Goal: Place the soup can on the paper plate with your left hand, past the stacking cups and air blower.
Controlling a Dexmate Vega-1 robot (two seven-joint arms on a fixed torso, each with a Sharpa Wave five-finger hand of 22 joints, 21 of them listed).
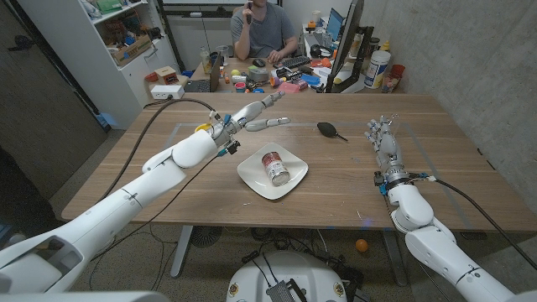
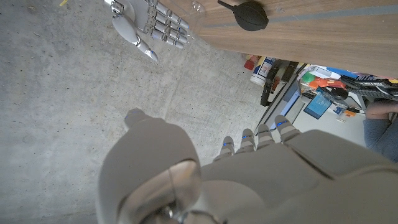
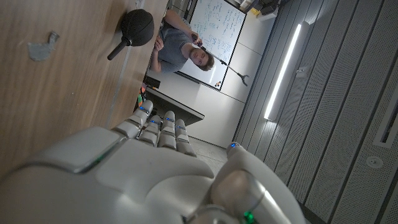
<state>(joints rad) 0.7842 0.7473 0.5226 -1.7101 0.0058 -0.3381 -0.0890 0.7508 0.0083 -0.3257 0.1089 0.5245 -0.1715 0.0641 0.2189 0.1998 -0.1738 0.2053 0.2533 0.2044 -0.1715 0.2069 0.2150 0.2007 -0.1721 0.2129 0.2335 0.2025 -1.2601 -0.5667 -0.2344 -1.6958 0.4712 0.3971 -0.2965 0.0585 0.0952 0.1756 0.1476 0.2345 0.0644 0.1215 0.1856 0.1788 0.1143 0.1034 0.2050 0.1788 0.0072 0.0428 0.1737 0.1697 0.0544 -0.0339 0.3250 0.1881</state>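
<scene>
The soup can, red and white, lies on the white paper plate at the middle of the table. My left hand hovers beyond the plate's far left side, fingers stretched out and holding nothing; its palm side shows in the left wrist view. The black air blower lies to the right of that hand. A small yellow thing, mostly hidden behind my left wrist, may be the stacking cups. My right hand points level forward near the table's right side, fingers straight, with nothing in it.
A person sits behind the table's far edge beside a cluttered desk. A black cable runs over the table's left part. A scrap of tape lies on the wood near my right hand.
</scene>
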